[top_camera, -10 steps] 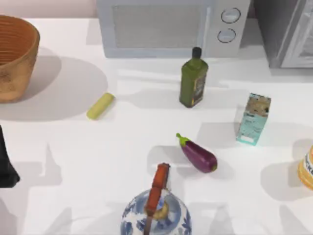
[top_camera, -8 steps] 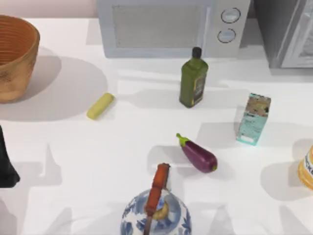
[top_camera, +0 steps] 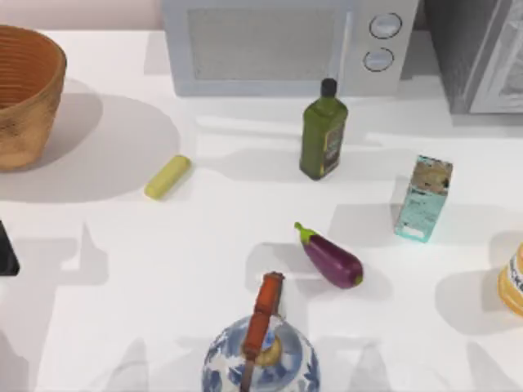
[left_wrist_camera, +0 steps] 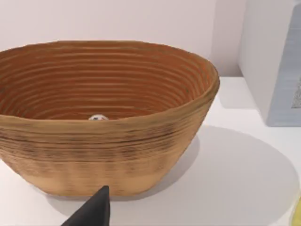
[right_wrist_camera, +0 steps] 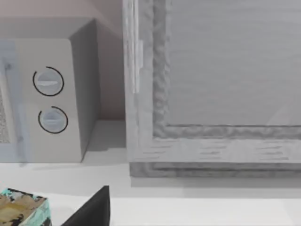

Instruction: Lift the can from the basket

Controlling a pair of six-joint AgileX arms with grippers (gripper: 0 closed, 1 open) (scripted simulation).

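Wicker basket (left_wrist_camera: 108, 141) ahead of our left end effector (left_wrist_camera: 91, 214); can (left_wrist_camera: 98, 117) hides behind its near wall. Finger spread: cannot tell.

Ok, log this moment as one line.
left gripper: facing basket | can: in basket, unlifted | right arm: parked

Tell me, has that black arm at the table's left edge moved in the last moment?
Yes. The left arm has slid up the top view toward the basket and further off the left edge.
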